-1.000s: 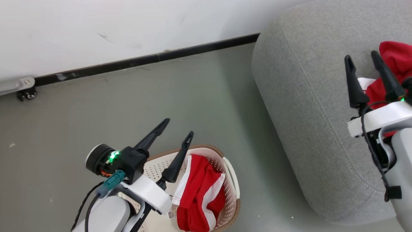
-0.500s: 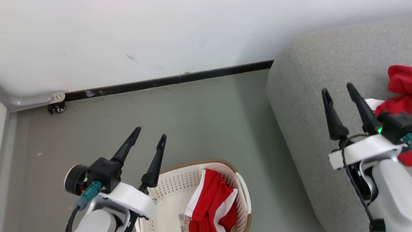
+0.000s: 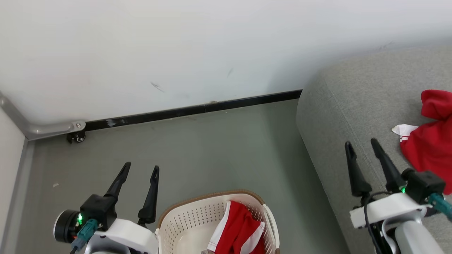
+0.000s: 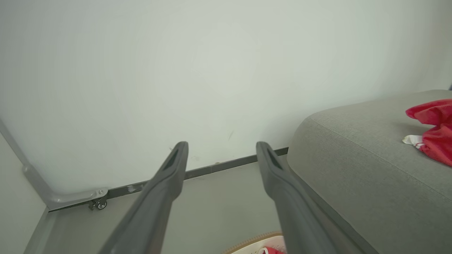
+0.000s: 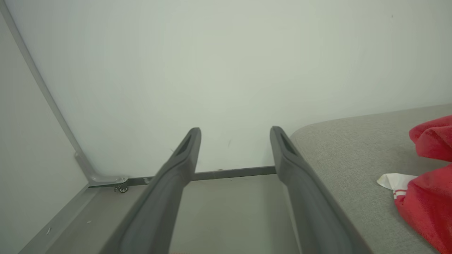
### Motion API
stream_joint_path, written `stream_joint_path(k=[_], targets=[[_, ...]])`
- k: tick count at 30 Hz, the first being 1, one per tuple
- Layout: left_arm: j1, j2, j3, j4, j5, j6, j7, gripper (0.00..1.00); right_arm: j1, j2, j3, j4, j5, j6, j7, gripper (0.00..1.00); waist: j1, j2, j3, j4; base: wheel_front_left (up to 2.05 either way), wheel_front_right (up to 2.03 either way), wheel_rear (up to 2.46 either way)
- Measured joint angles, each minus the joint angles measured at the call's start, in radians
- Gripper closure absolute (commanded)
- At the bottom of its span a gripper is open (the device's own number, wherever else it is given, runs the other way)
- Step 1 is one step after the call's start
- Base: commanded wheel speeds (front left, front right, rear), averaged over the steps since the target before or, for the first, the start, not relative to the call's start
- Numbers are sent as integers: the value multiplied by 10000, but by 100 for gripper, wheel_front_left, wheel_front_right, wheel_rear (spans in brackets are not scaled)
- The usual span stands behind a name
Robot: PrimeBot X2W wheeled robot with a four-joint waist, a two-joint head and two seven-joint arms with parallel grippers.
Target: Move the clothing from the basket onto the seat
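Note:
The cream basket [image 3: 183, 225] with a brown rim stands on the floor at the bottom centre of the head view, and a red garment with white stripes [image 3: 238, 233] lies in its right half. More red clothing [image 3: 429, 148] lies on the grey seat [image 3: 339, 116] at the right. My left gripper [image 3: 140, 168] is open above the floor, left of the basket, with nothing between its fingers. My right gripper [image 3: 361, 143] is open over the seat's left edge, left of the red clothing and apart from it. The wrist views show the seat [image 4: 353, 158] [image 5: 339, 148] and the red clothing [image 4: 436, 134] [image 5: 427, 190].
A white wall with a black skirting strip [image 3: 197, 109] closes the back. A metal rail with a small caster [image 3: 76, 137] sits in the left corner. Grey floor [image 3: 212, 148] spreads between wall, basket and seat.
The head camera has tilted up, so wall, basket and seat sit lower in the picture. Both grippers stay open. The right gripper has drawn back from the red clothing on the seat.

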Motion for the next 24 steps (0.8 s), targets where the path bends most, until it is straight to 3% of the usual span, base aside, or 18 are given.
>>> stream_joint_path(k=[11,24], targets=[[733,-121,568,-12,242,600,0,0,1135,585,-259,-408,-742,0,2,0,0,0,-462,-86,0,0,0],[1468,-146,1106,-188,364,708,0,0,1933,934,-729,-1005,-1254,2,125,0,0,0,-788,-205,0,0,0]])
